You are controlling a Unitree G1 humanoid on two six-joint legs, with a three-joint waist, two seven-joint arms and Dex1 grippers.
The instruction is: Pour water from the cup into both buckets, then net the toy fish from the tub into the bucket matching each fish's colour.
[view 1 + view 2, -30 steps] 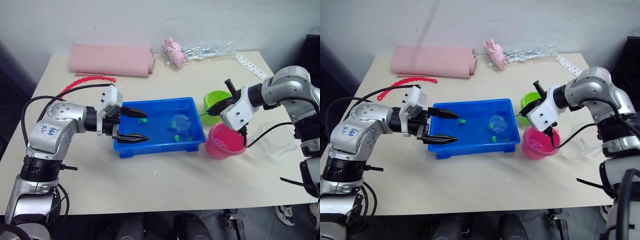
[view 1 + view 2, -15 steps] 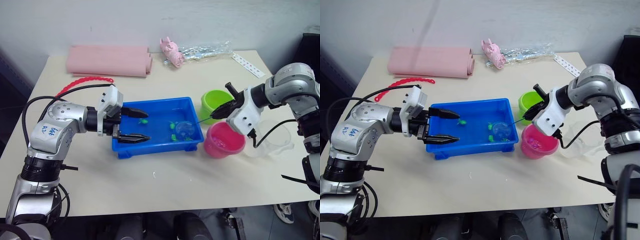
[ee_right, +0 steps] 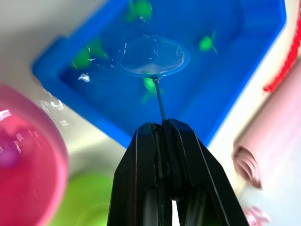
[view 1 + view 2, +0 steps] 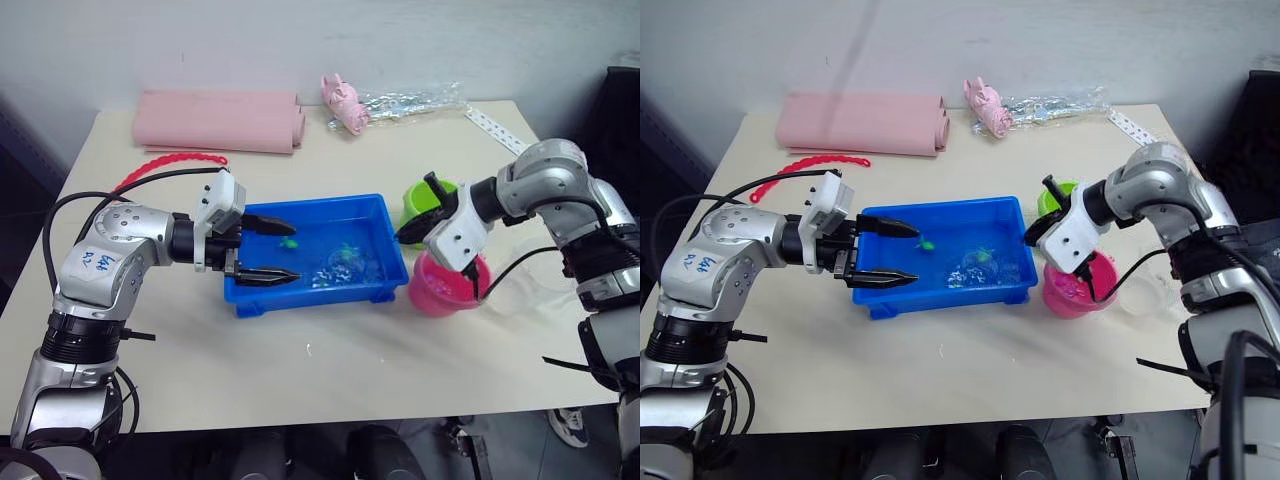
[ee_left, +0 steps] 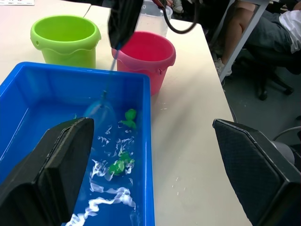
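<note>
Shallow blue plastic tub [image 4: 262, 296]: water, green toy fish [image 5: 129, 116]. Right gripper [image 3: 162, 125] clamped net's [image 3: 154, 57] thin wire handle, hoop dipped. Left gripper [image 4: 283, 248] spread wide, empty, over tub.

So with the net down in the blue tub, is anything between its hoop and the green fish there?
Nothing visible. The small round blue-hooped net, held by the right tool, sits in the water of the shallow blue plastic tub. The tiny green plastic fish lie loose around the hoop with open water between.
</note>
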